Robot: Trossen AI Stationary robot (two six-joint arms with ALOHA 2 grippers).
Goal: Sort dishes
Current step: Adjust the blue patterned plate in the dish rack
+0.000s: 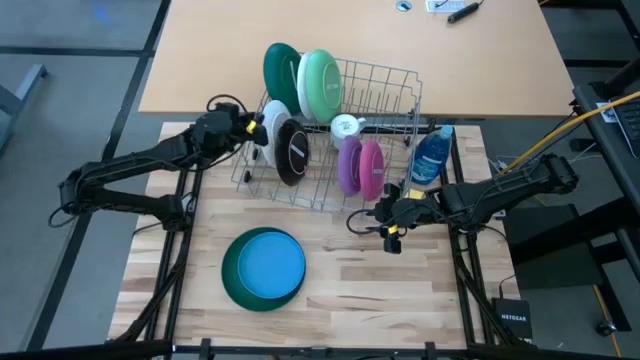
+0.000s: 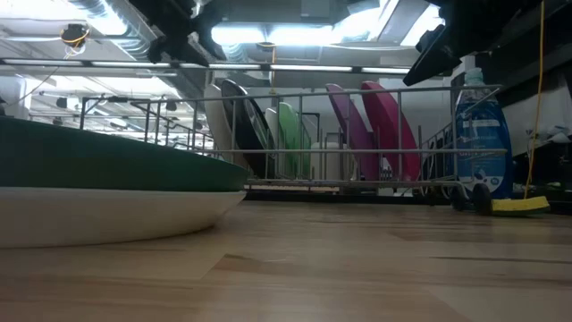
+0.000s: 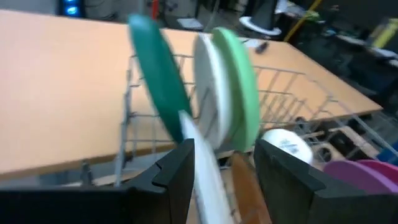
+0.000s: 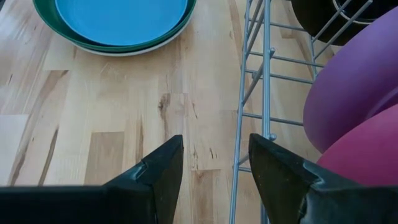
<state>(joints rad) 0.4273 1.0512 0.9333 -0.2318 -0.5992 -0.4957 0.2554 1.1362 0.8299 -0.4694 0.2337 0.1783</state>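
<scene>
Currently the left end effector (image 1: 256,128) is at the left end of the wire dish rack (image 1: 385,85), its fingers (image 3: 177,171) astride the rim of the white plate (image 3: 208,171) that stands on edge there. Whether they clamp the rim or only straddle it cannot be told from the wrist view. The black-and-white plate (image 1: 293,152) stands just beside it, so extraction should go straight up along the plate's own plane, avoiding any sideways drag against that neighbour or the rack wires.

Before lifting, confirm that both fingers bear squarely on the rim; a grip on an edge this thin will probably pivot if it sits off-centre.

The dark green plate (image 1: 281,72), a second white plate (image 3: 210,102) and the light green plate (image 1: 321,84) stand farther back in the rack and should stay clear of the lift path.

The right end effector (image 1: 388,215) is released, jaws part open, well above the tabletop (image 1: 400,290) just outside the rack's front edge, near the purple plate (image 1: 349,165) and pink plate (image 1: 371,168). Hold it there until the left arm has cleared the rack.

A blue dish (image 1: 271,266) already lies nested in a larger dark green dish (image 1: 232,280) on the tabletop, which is the likely stacking zone
</scene>
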